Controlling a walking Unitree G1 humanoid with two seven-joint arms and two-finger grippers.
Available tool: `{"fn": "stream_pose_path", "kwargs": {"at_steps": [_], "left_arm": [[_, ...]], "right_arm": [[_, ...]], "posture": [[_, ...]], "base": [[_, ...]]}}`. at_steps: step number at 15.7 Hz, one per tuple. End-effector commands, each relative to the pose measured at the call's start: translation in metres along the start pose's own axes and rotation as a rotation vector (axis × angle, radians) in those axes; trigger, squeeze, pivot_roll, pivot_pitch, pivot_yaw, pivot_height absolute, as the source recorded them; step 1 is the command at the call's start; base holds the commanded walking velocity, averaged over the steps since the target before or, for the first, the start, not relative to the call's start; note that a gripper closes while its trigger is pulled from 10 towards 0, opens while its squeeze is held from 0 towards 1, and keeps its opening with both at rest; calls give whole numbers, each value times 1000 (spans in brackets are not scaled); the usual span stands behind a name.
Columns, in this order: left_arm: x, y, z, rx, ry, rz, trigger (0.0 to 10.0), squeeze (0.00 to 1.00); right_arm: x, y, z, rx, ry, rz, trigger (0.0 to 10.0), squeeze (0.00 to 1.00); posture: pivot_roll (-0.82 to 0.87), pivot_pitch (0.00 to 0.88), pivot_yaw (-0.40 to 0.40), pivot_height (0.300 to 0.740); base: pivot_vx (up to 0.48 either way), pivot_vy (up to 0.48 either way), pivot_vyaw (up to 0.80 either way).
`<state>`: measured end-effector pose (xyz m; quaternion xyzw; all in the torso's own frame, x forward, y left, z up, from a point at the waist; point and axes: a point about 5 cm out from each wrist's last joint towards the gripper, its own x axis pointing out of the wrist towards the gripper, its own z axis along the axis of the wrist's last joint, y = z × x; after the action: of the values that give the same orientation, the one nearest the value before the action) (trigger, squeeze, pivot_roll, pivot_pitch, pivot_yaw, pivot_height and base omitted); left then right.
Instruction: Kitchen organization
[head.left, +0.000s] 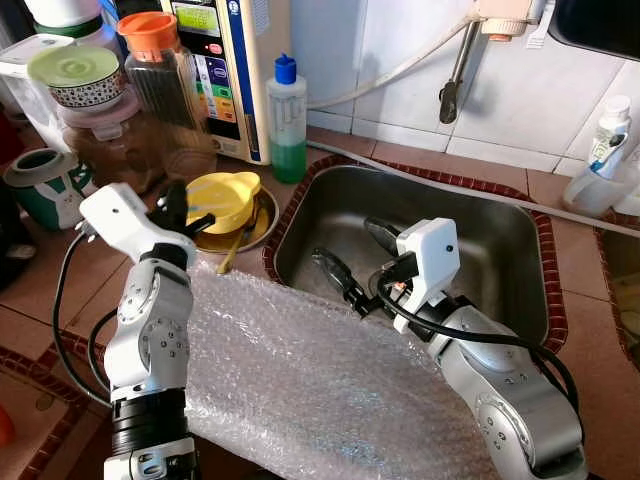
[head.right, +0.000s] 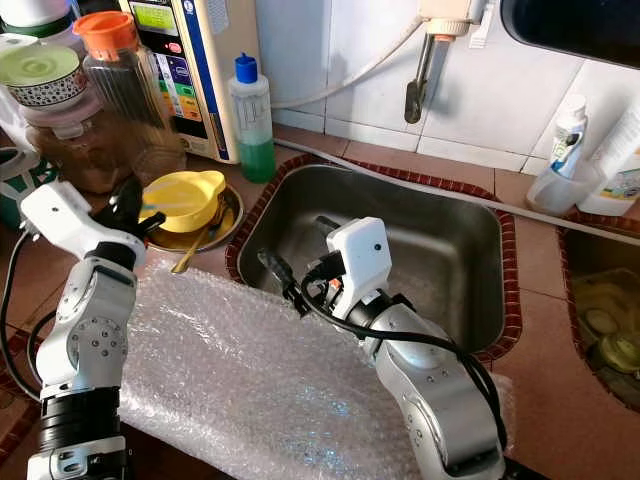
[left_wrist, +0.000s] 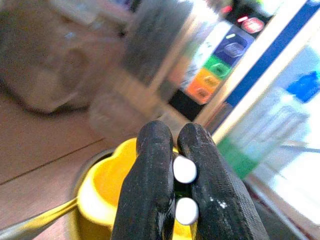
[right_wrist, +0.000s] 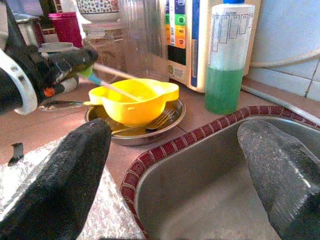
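A yellow bowl (head.left: 222, 198) sits in a metal dish (head.left: 264, 226) on the brown tile counter, left of the steel sink (head.left: 500, 250). A gold fork (right_wrist: 162, 120) lies in the dish. My left gripper (head.left: 188, 212) hovers at the bowl's left rim. Its fingers (left_wrist: 155, 185) are pressed together on two thin pale sticks that slant over the bowl. My right gripper (head.left: 358, 255) hangs open over the sink's left rim with nothing between its fingers (right_wrist: 65, 175).
Bubble wrap (head.left: 300, 370) covers the counter in front of me. A green soap bottle (head.left: 287, 125), a water purifier (head.left: 235, 60) and several jars (head.left: 90, 110) stand behind the bowl. A faucet (head.left: 455, 85) hangs over the sink.
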<state>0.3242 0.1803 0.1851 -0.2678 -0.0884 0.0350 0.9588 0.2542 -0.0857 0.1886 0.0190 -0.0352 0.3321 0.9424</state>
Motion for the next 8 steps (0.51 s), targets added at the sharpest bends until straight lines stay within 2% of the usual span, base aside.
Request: {"fn": "stream_pose_path", "kwargs": {"at_steps": [1,4,6,8], "left_arm": [[0,-7,10,29,-45,-60,0,0],[-2,-9,17,47,-78,-102,0,0],[-4,-16,19,52,-72,-183,0,0],[-4,-30,20,46,-55,-308,0,0]], "right_arm": [[0,-2,3,-7,-11,-6,10000,0],[1,-3,2,-8,-12,-12,10000,0],[2,-8,3,-36,-19,-53,10000,0],[2,-19,2,-72,-17,-118,10000,0]], "posture": [[-9,89,12,740],[-3,86,11,740],[0,83,9,740],[0,83,7,740]], "base": [[0,0,0],[0,0,0],[0,0,0],[0,0,0]]}}
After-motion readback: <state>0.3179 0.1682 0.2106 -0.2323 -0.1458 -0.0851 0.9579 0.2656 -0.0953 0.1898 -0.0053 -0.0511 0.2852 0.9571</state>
